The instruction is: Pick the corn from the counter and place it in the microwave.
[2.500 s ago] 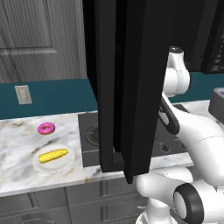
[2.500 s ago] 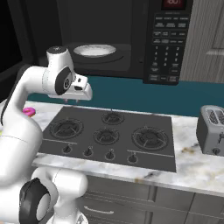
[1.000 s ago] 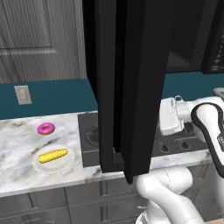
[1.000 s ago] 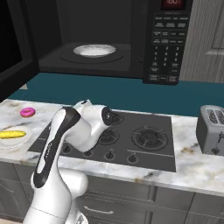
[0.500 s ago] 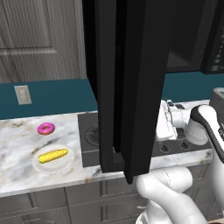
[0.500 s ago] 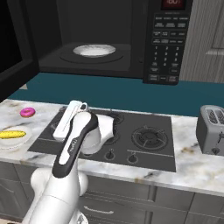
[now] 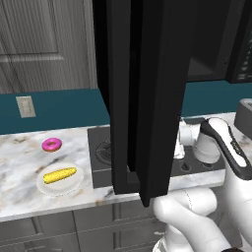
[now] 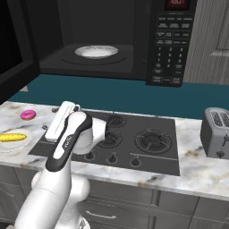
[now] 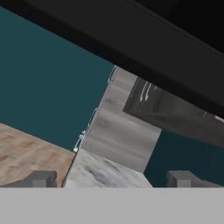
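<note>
likely the corn (image 7: 59, 174) is light, stiff and bumpy, best pinched across its middle. the hand (image 9: 112, 178) is spread apart, gripping nothing.

veined white marble counter (image 7: 19, 162), bumpy yellow corn (image 7: 59, 174), glossy black microwave (image 8: 174, 40), matt dark stovetop (image 8: 152, 150)

Microwave door (image 7: 142, 93) swung open, fills middle of left base frame, hangs over stove (image 8: 134, 141) between arm and corn (image 7: 60, 174) at lower left. Donut (image 7: 51, 144) just behind plate (image 7: 61, 184), apart. Bench (image 7: 19, 162) bare around them. Microwave (image 8: 107, 40) cavity open, white plate (image 8: 96, 51) inside.
</note>
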{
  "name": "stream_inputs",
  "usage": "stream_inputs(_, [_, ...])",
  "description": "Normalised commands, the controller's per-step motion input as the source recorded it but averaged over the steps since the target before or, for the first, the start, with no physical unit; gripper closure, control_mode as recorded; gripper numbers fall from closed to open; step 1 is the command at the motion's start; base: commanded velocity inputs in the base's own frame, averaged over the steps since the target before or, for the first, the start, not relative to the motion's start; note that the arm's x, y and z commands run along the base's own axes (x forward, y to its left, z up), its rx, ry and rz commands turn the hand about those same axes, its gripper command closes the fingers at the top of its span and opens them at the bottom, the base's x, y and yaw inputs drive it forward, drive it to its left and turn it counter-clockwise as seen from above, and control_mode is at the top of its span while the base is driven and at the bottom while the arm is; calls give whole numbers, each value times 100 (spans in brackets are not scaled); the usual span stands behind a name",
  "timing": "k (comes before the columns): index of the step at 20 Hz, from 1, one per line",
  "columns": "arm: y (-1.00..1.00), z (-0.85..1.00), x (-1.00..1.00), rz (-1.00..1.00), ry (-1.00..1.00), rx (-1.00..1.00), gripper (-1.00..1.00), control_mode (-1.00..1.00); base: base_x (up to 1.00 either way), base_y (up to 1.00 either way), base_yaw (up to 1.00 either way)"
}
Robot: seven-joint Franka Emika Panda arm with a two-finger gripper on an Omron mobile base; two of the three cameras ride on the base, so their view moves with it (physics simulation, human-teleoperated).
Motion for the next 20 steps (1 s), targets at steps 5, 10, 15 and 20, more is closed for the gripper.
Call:
stream_inputs(5, [49, -12, 2, -3, 12, 0, -100, -100, 0, 0, 0])
stream_inputs(10, [54, -22, 20, -1, 22, 0, -100, -100, 0, 0, 0])
stream_inputs(15, [45, -22, 22, 0, 25, 0, -100, -100, 0, 0, 0])
stream_inputs(20, [37, -40, 34, 0, 23, 0, -100, -100, 0, 0, 0])
